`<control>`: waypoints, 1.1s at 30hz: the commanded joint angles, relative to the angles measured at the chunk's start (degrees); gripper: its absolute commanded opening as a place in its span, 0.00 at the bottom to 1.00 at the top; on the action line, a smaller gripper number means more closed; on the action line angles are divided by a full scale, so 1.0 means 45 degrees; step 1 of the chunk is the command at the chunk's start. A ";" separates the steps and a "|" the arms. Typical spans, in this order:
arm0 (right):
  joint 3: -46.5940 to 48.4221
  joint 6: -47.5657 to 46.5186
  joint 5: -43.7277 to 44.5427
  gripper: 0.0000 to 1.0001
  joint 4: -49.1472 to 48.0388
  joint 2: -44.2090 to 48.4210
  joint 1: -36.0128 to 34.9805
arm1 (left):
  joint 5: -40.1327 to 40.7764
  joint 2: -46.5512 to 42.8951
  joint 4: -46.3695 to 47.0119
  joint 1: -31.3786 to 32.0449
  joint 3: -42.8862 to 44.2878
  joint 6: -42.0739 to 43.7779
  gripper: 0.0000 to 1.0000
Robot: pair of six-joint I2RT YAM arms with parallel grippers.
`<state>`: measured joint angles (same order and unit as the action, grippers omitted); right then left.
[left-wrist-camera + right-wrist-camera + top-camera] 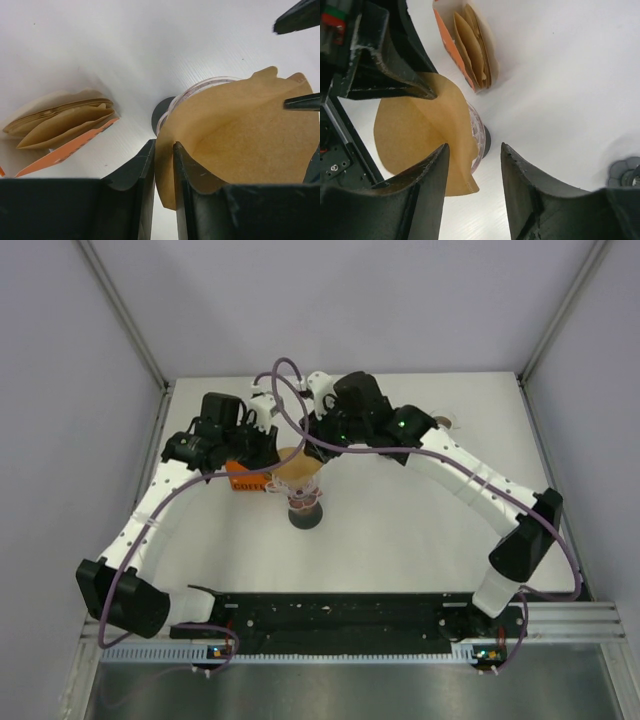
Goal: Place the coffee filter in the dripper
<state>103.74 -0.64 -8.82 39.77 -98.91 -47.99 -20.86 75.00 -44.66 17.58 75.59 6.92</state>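
Observation:
A brown paper coffee filter point(240, 135) is opened into a cone over the clear dripper point(200, 86), which stands on a dark base point(305, 516). My left gripper point(163, 144) is slightly open, with the filter's near edge between its fingers. My right gripper point(474, 145) is open; its left finger lies against the filter's point(415, 130) seam side, and the dripper's rim point(479, 131) shows between the jaws. In the top view the filter point(296, 466) sits between the left gripper point(268, 455) and the right gripper point(320, 438).
An orange box of folded brown filters point(65, 122) lies left of the dripper; it also shows in the right wrist view point(472, 50) and the top view point(240, 478). A small dark round object point(625, 170) lies to the right on the white table.

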 commanded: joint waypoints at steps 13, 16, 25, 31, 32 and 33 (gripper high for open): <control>-0.3444 -0.0325 -0.3177 0.00 -0.4873 0.1885 -0.0215 | -0.0403 -0.0554 0.0472 -0.0021 -0.0236 -0.0170 0.28; -0.3445 -0.0306 -0.3137 0.00 -0.4620 0.1397 -0.0215 | -0.0461 -0.0690 0.0511 -0.0021 -0.0216 -0.0268 0.28; -0.3055 -0.0559 -0.3237 0.00 -0.3020 0.0282 -0.0254 | -0.0404 -0.0828 0.0531 -0.0060 -0.0002 -0.0793 0.35; -0.1886 -0.1769 -0.1695 0.00 -0.1166 -0.0575 -0.0956 | -0.0987 -0.0847 0.0433 -0.0801 0.0760 -0.1380 0.52; -0.1496 -0.1925 -0.1344 0.00 -0.0717 -0.0790 -0.1093 | -0.1124 -0.0885 0.0433 -0.0841 0.0838 -0.1497 0.54; -0.1105 -0.2043 -0.0993 0.00 -0.0306 -0.1083 -0.1210 | -0.1222 -0.0867 0.0414 -0.0841 0.0819 -0.1518 0.55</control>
<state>91.85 -5.61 -18.87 31.14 -100.01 -50.13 -22.31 73.25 -44.97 14.44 75.88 1.74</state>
